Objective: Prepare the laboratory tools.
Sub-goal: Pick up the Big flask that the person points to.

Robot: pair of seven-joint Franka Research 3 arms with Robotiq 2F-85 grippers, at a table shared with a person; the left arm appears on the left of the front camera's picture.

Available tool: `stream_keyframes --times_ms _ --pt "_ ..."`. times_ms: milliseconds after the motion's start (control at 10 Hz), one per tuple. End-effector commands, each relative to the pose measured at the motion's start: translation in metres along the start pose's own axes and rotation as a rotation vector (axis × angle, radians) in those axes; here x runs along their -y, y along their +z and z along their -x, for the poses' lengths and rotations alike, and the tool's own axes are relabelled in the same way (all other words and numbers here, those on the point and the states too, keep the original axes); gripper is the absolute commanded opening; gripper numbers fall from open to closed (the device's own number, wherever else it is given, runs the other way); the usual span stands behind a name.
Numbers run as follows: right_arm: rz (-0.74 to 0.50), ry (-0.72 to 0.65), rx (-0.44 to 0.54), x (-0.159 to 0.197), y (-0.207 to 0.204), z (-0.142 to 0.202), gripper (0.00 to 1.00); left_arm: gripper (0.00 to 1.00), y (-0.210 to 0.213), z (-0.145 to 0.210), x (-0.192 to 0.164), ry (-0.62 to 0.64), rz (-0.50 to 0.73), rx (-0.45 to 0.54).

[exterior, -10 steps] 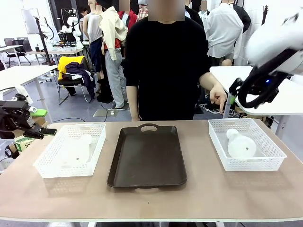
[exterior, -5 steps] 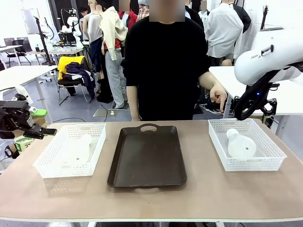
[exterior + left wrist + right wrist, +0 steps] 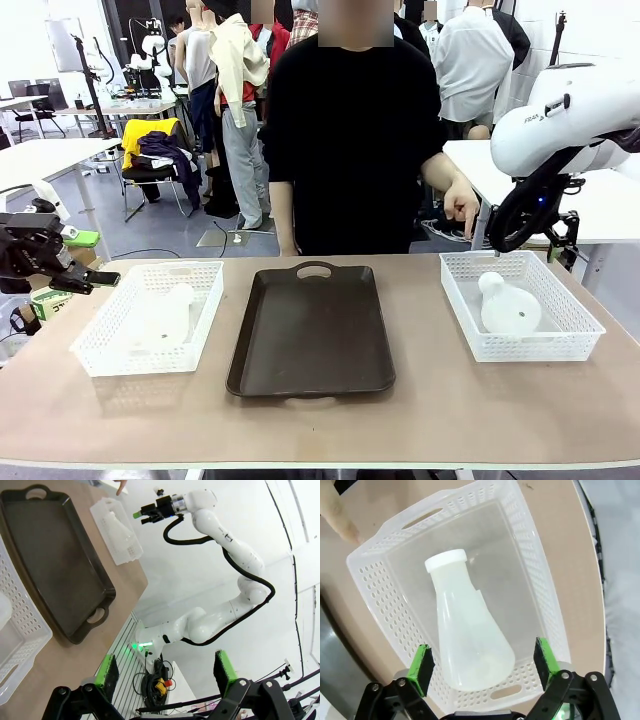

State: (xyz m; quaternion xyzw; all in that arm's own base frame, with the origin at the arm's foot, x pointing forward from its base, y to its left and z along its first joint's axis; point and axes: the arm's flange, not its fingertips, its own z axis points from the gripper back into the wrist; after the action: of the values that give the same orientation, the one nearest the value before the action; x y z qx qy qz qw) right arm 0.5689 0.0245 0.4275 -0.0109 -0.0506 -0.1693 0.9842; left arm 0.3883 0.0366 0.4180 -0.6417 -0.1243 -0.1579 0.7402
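Observation:
Two frosted-white conical flasks lie on their sides, one in each basket. One flask (image 3: 165, 315) is in the left basket (image 3: 100, 345). The other flask (image 3: 508, 305) (image 3: 467, 630) (image 3: 122, 530) is in the right basket (image 3: 575, 325) (image 3: 380, 605), neck pointing at the person. My right gripper (image 3: 512, 228) (image 3: 482, 662) (image 3: 142, 516) hangs open above that basket, its green pads either side of the flask's base, well above it. Off the table's left edge my left gripper (image 3: 88, 260) (image 3: 166, 670) is open and empty.
A dark brown tray (image 3: 310, 330) (image 3: 55, 565) lies in the middle between the baskets. The person stands at the far side, one hand (image 3: 462, 210) (image 3: 337, 512) pointing down by the right basket's far left corner. White tables stand behind on both sides.
My right arm has moved down, lowering its gripper over the right basket. The left arm and both flasks have not moved.

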Motion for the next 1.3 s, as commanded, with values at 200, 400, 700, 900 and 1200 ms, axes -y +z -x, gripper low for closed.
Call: stream_keyframes --times_ms 200,400,700,900,1200 --pt "0.117 0.066 0.140 -0.025 -0.030 0.017 1.00 1.00 0.001 0.000 0.002 -0.011 0.011 0.004" --pt "0.091 0.037 0.163 -0.030 -0.051 0.002 1.00 1.00 0.001 0.000 0.002 -0.011 0.011 0.004" --pt "0.036 0.026 0.110 -0.034 -0.064 -0.014 1.00 1.00 0.001 0.000 0.002 -0.011 0.011 0.004" --pt "0.007 0.060 0.066 -0.033 -0.069 -0.026 1.00 1.00 0.001 0.000 0.002 -0.011 0.011 0.004" --pt "0.007 0.177 0.018 -0.037 -0.077 -0.032 1.00 1.00 0.001 0.000 0.002 -0.011 0.011 0.004"
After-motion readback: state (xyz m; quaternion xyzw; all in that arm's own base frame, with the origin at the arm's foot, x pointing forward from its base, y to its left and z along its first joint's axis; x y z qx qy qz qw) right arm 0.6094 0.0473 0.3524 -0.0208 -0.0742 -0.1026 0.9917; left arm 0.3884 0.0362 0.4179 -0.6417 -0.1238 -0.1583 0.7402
